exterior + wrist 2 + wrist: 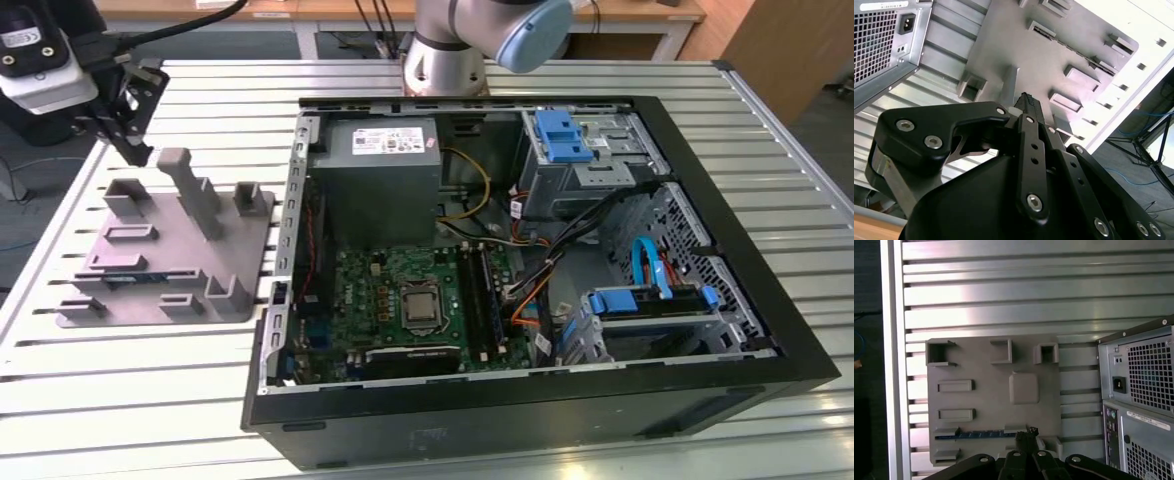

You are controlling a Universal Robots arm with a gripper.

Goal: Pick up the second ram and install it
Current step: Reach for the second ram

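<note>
The second ram [140, 277] sits in a near slot of the grey tray [167, 255], on the worktop [134, 380] at the exterior view's left of the computer case [534, 410]. The end effector [139, 157] hovers over the tray's far end, clenched and empty, so I judge this the pickup approach. Grasping needs the fingers parted astride the stick.

— What stands near you?
— My hand [135, 150] hangs above the grey tray [167, 300]. Its upright pegs [188, 187] rise just beside my fingers.
— And the ram [139, 278]?
— It lies in a low slot between blocks, with its top edge open from above.
— Sideways?
— The open computer case [306, 190] walls off the exterior view's right, just beside the tray. The slatted desk [214, 95] beyond is open.
</note>
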